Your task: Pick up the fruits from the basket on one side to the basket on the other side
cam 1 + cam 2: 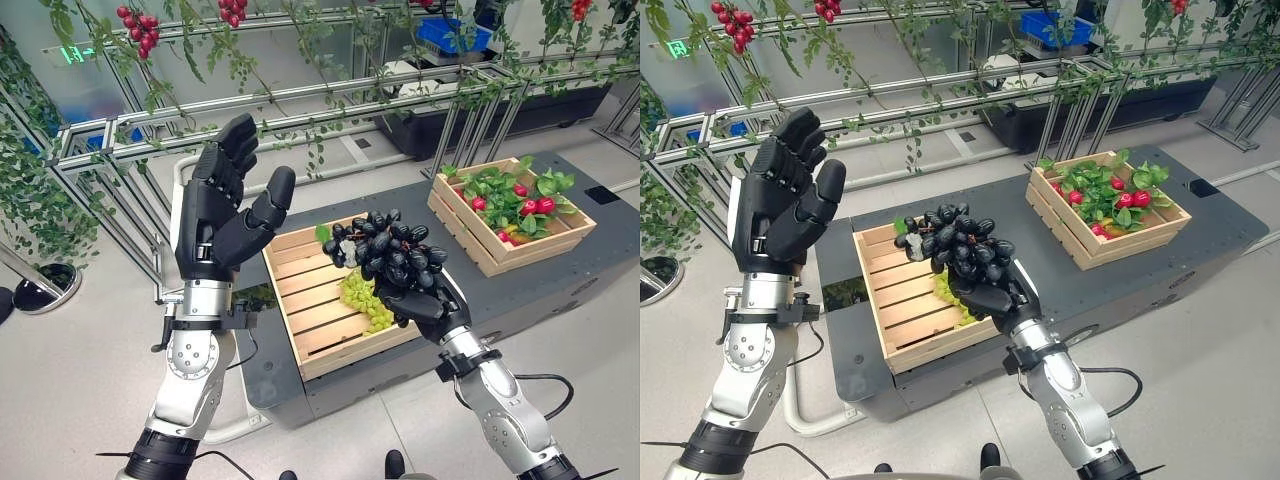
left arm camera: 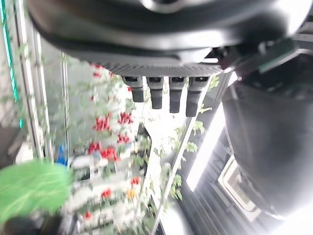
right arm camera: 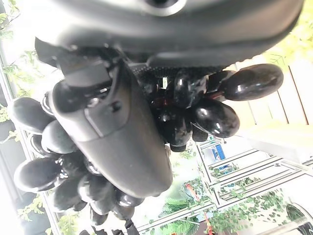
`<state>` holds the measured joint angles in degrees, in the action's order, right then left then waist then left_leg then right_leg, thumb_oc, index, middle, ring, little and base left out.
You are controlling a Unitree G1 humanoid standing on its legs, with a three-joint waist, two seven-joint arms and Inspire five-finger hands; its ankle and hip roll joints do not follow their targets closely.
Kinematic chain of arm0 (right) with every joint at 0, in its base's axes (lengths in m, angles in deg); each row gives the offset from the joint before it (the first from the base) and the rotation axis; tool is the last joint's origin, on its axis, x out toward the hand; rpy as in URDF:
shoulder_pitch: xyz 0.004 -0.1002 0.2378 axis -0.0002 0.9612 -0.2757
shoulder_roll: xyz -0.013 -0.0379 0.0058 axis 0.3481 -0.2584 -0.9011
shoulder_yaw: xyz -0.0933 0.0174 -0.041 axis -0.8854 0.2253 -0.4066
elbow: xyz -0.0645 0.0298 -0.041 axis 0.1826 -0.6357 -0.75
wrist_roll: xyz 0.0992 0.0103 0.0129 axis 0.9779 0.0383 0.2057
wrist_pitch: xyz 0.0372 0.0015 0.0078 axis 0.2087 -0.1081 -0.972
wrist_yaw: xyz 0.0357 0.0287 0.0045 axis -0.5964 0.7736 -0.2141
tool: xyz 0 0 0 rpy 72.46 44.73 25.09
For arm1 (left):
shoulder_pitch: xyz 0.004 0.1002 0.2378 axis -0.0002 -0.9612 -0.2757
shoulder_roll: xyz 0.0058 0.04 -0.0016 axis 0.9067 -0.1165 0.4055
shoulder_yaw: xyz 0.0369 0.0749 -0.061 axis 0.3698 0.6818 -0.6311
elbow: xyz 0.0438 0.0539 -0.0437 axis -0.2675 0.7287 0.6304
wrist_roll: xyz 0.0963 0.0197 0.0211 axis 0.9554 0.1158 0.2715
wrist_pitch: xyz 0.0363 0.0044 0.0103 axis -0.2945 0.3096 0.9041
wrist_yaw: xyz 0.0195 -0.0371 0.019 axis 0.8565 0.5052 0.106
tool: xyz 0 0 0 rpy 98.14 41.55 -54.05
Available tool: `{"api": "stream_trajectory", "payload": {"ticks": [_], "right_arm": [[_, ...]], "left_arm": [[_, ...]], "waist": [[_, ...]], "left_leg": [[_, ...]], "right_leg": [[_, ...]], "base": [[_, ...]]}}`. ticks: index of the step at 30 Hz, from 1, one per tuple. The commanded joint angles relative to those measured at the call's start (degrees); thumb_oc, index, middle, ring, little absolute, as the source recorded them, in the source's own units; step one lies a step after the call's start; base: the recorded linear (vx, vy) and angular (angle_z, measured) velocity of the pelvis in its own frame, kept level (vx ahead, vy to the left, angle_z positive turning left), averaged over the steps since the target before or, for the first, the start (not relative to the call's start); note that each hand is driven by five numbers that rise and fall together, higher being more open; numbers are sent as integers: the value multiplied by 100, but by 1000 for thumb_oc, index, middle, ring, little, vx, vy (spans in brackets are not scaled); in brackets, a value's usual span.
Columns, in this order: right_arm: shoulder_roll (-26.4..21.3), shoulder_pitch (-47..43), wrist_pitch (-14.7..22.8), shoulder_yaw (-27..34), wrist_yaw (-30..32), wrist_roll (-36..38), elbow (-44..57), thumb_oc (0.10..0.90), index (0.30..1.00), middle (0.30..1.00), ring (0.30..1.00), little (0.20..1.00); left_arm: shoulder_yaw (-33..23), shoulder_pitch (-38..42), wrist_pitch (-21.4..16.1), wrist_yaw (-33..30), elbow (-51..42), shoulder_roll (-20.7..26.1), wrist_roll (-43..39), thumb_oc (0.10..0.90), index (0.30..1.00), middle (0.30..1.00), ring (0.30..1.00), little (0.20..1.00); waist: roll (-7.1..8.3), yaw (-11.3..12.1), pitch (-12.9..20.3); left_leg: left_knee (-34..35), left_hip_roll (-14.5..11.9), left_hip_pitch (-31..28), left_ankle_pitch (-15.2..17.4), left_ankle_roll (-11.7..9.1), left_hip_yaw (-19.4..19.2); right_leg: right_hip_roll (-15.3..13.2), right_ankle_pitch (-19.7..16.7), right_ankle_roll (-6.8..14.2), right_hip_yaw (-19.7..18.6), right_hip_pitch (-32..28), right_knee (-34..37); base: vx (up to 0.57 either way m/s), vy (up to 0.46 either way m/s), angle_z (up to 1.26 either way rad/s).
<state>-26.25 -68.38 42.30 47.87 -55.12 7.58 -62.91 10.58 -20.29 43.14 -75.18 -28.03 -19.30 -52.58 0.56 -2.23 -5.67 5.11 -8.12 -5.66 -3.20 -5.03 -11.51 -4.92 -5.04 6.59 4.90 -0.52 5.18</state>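
Right wrist view gives me the right robot hand (image 3: 112, 132) with thumb and fingers curled round a bunch of dark grapes (image 3: 215, 115), berries bulging out on both sides of the thumb. From the head camera I see that bunch (image 1: 385, 250) held up above the near wooden crate (image 1: 300, 300), clear of its slats. A bunch of green grapes (image 1: 362, 298) lies inside that crate, well below my right hand. My left robot hand (image 1: 222, 210) is raised to the left of the crate, fingers straight and spread wide, holding nothing. Both crates stand on the dark bench (image 1: 600, 240); the far crate (image 1: 480, 235) holds red fruits (image 1: 535, 205) among green leaves.
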Motion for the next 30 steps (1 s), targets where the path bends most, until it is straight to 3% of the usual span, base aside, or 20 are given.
{"api": "stream_trajectory", "payload": {"ticks": [1,5,10,13,14,16,19,23,25,30], "right_arm": [[112,-555,1065,532,-187,181,892,400,300,300,300,300],[99,-584,1073,578,-293,141,878,400,300,300,300,300],[20,-656,1045,654,-394,181,814,400,300,300,300,300],[18,-697,1026,661,-501,168,769,400,300,300,300,300],[24,-765,1018,624,-583,179,746,400,300,300,300,300],[-2,-920,948,557,-531,327,782,400,300,300,300,300],[96,-1037,962,446,-651,872,708,400,300,300,300,300],[326,-941,1071,467,-782,1002,708,400,300,300,300,300],[372,-898,1071,521,-807,1026,724,400,300,300,300,300],[415,-924,1135,661,-846,1122,745,400,300,300,300,300]], "left_arm": [[68,477,-459,935,67,206,-789,800,900,900,900,900],[180,533,-445,1248,83,249,-1041,800,900,900,900,900],[164,568,-557,1263,212,243,-1160,800,900,900,900,900],[183,567,-677,1221,229,153,-1166,800,900,900,900,900],[163,520,-721,1235,152,97,-1161,800,900,900,900,900],[95,425,-718,1387,66,19,-1231,800,900,900,900,900],[167,491,-693,1776,178,-49,-1651,800,900,900,900,900],[402,628,-683,1977,354,-33,-1745,800,900,900,900,900],[406,661,-679,2039,380,-12,-1771,800,900,900,900,900],[329,773,-526,2118,374,88,-1855,800,900,900,900,900]], "waist": [[69,-124,359],[68,-169,355],[73,-145,340],[62,-38,292],[93,87,225],[101,176,131],[97,169,58],[98,58,-47],[102,35,-90],[57,48,-116]], "left_leg": [[-11,-148,59,257,37,27],[-11,-211,69,223,16,-49],[-11,-130,68,222,64,146],[-35,221,59,308,186,708],[-444,668,214,565,301,1367],[-750,908,332,727,394,1599],[-796,976,309,782,458,1430],[-909,1253,263,1045,652,1212],[-987,1321,259,1129,685,1115],[-961,1322,256,1167,758,721]], "right_leg": [[31,252,-29,82,-91,-18],[103,255,-58,36,-50,-18],[210,270,-109,-193,-31,-18],[278,257,-122,-499,-62,-18],[270,173,-97,-828,-58,-18],[216,98,-78,-1052,-73,-18],[106,36,-40,-1028,-93,-18],[-285,-261,313,-983,363,-186],[-391,-377,376,-934,497,-196],[-565,-371,363,-536,725,-686]], "base": [[-12,-56,-3],[-9,-51,-5],[-6,-4,-11],[-28,138,-38],[-47,227,-67],[-69,288,-98],[-85,296,-121],[-152,299,-60],[-128,202,-69],[-161,134,-68]]}}
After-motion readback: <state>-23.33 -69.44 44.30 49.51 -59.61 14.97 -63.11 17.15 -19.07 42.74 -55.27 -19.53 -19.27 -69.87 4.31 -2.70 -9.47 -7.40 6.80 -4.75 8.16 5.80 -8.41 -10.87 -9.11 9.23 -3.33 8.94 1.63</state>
